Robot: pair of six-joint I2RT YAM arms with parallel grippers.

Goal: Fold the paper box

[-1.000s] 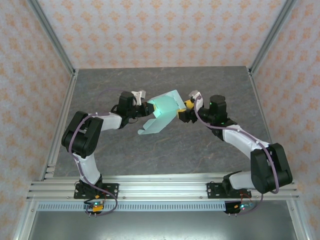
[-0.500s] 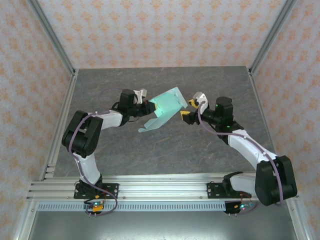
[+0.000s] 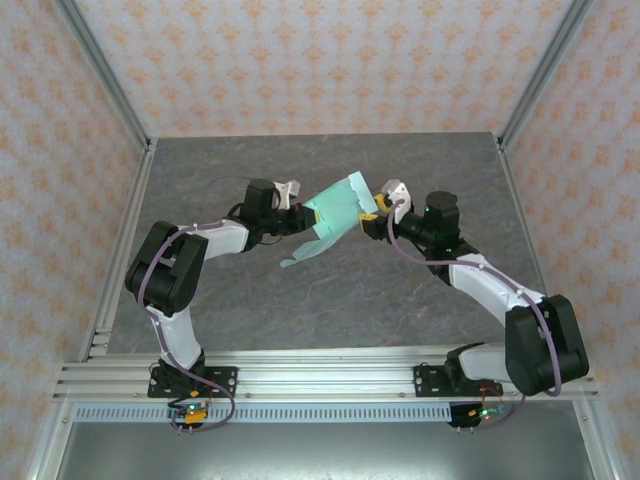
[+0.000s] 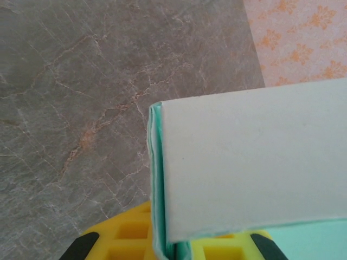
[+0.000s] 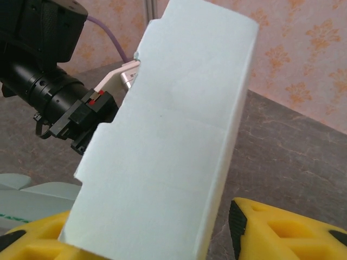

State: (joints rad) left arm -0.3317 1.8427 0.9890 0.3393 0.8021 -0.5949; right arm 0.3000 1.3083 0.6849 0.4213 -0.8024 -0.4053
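**Overhead view.** The paper box (image 3: 335, 212) hangs above the middle of the grey stone-patterned table (image 3: 330, 310), slightly toward the far side. It is a pale mint, partly folded sheet, tilted, with one tab drooping toward the near left. The left gripper (image 3: 298, 210) is closed on its left end. The right gripper (image 3: 380, 204) stands at its right end.

**Left wrist view.** A squared corner of the box (image 4: 255, 162) is seen close up, with layered card edges running down onto a yellow finger pad (image 4: 130, 241). The grey table top (image 4: 81, 97) lies beneath, and patterned wall (image 4: 303, 38) shows at the far right. The opposing finger is visible too.

**Right wrist view.** A long white-green panel of the box (image 5: 168, 151) rises between two yellow fingers (image 5: 282, 233). These are spread wide, with a gap showing between the card and the right-hand finger. Whether the other finger touches the card cannot be told. Behind the panel is the left arm's black wrist (image 5: 54, 92).

**Clearance.** Bare table extends on all sides of the box. Orange-patterned walls (image 3: 300, 60) and aluminium posts (image 3: 105, 75) enclose the left, far and right edges, and a rail (image 3: 320, 375) carrying both bases closes the near edge. The two forearms converge on the box, but each gripper stays at its own end.
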